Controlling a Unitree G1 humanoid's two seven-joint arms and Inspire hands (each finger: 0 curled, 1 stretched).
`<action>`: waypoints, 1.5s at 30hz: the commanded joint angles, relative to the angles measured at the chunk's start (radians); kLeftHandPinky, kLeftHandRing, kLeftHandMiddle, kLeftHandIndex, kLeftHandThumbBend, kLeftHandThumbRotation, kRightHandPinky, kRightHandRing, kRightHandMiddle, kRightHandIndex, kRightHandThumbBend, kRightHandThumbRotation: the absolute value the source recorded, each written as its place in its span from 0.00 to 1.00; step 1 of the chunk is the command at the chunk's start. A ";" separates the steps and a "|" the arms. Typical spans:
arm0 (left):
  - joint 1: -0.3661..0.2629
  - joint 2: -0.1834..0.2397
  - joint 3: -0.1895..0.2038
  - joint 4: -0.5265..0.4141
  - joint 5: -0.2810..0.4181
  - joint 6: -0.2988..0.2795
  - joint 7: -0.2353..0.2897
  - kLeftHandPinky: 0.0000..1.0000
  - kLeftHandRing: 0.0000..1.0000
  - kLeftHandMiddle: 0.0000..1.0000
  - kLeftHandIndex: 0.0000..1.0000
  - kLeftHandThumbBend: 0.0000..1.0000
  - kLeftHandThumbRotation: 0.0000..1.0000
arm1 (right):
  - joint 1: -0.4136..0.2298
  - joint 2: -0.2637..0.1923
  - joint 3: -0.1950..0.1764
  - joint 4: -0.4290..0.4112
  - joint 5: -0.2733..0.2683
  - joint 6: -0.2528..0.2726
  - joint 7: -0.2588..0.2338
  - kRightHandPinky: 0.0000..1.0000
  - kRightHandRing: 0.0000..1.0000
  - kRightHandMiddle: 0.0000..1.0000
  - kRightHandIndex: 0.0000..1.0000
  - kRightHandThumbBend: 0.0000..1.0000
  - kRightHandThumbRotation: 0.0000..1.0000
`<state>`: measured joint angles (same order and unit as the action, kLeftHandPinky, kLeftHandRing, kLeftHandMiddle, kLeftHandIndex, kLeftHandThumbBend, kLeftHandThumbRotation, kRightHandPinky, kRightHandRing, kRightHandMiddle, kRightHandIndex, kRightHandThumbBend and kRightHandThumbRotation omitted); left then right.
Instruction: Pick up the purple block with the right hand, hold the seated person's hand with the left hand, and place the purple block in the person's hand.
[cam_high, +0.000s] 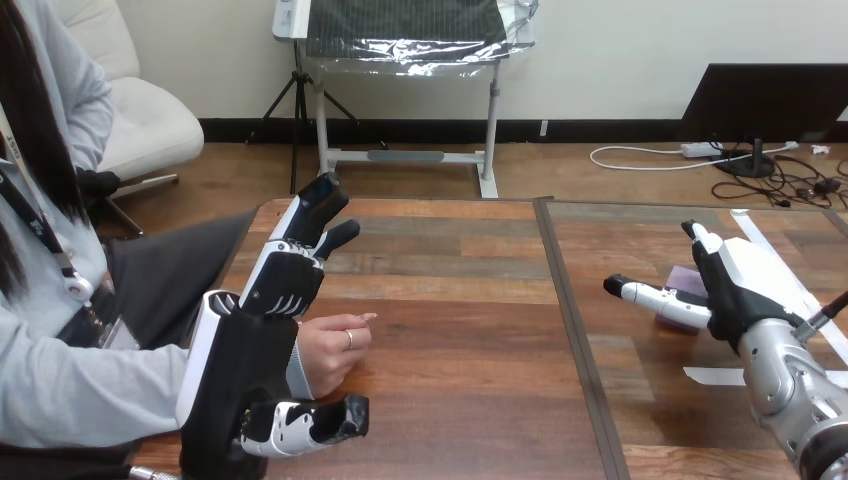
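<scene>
My left hand (262, 330) stands just left of the person's hand (330, 352), with its fingers (300, 270) straight and pointing away and its thumb spread on the near side. It clasps nothing. The person's hand rests loosely curled on the counter (460, 300). Well to the right of the person's hand and a little farther off, my right hand (735, 290) sits at the purple block (684, 279), which lies on the counter between thumb and palm. Those fingers are straight too, not closed on it. I judge the pick is the step in hand. I should settle lower, close on opposite faces of the block, and lift only once the grip feels firm.
</scene>
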<state>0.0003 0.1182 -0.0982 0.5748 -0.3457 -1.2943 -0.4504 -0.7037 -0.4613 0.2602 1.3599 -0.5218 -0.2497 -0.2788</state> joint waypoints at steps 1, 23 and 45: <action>-0.037 0.002 0.004 -0.038 -0.006 -0.012 -0.005 0.88 0.95 0.96 0.93 1.00 0.64 | -0.110 -0.018 0.005 -0.007 -0.013 0.002 -0.026 1.00 1.00 1.00 1.00 1.00 0.89; -0.025 -0.002 0.001 -0.051 -0.010 -0.006 -0.002 0.87 0.95 0.96 0.93 1.00 0.63 | -0.143 -0.024 0.025 -0.001 -0.051 0.049 0.009 1.00 1.00 1.00 1.00 1.00 0.87; 0.000 -0.003 0.008 -0.075 0.009 0.008 0.011 0.86 0.95 0.95 0.93 1.00 0.64 | -0.158 -0.023 0.053 0.009 -0.087 0.108 0.067 1.00 1.00 1.00 1.00 1.00 0.90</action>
<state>0.0167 0.1179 -0.0983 0.5514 -0.3437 -1.2916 -0.4476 -0.7662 -0.4678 0.3056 1.3619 -0.6014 -0.1508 -0.2181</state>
